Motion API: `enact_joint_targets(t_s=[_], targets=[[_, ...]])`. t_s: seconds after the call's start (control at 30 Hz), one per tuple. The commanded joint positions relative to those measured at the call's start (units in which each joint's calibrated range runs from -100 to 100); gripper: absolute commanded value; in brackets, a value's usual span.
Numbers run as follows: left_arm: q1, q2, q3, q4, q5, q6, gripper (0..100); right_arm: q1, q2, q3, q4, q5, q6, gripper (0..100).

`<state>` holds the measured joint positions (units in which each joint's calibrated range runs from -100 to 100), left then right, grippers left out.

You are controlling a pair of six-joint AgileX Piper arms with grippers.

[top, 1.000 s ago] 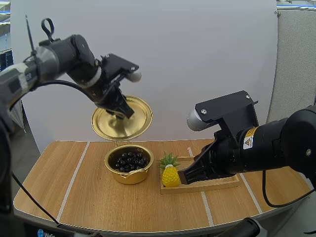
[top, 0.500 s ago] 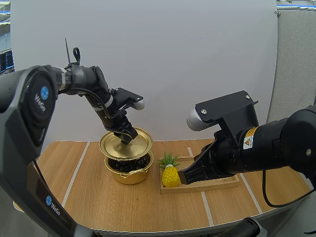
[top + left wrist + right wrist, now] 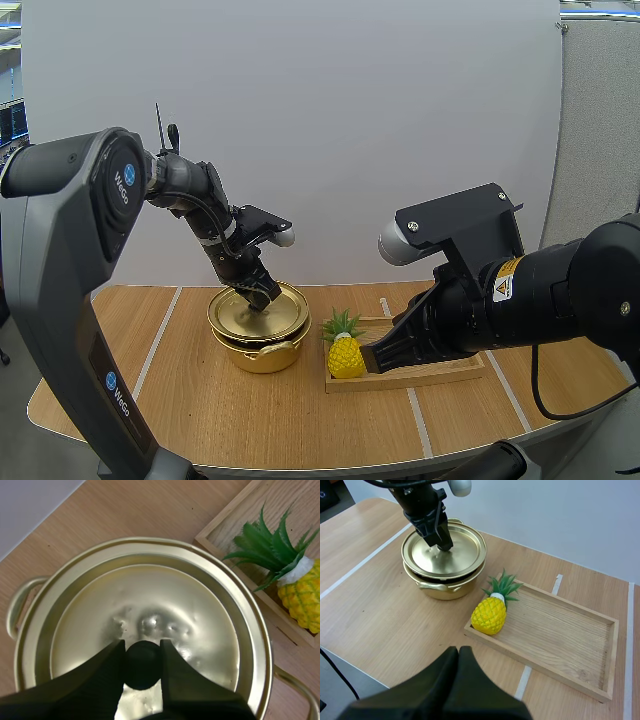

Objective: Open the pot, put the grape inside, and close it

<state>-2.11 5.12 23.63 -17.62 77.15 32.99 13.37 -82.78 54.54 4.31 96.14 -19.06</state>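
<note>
My left pincer (image 3: 258, 293): tips set down on the middle of the gold lid (image 3: 287, 313), my arm reaching in from the left.
Lid: lies across the mouth of the gold pot (image 3: 258, 360) and covers it; I cannot tell whether it sits fully on the rim.
Pot: stands on the wooden desk (image 3: 200, 400), one handle facing the near edge.
Pineapple (image 3: 345, 356): yellow toy, green leaves toward the back, at the left end of the wooden tray (image 3: 450, 371), just beside the pot.
My right pincer (image 3: 375, 357): high above the desk, well away from the pineapple.
Desk: crossed by pale tape lines.
</note>
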Motion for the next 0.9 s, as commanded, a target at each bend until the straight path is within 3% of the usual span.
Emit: enact_joint_targets(t_s=[0.0, 0.53, 0.87], targets=[[-0.05, 0.1, 0.06, -1.32, -1.03, 0.25, 0, -0.2, -0.44, 0.08, 0.15, 0.04, -0.3, 0], [-0.05, 0.1, 1.24, -2.32, 3.25, 0.48, 0, -0.2, -0.44, 0.08, 0.15, 0.04, -0.3, 0], [-0.05, 0.1, 4.59, -2.72, -2.32, 1.79, 0, -0.2, -0.44, 0.08, 0.15, 0.04, -0.3, 0]])
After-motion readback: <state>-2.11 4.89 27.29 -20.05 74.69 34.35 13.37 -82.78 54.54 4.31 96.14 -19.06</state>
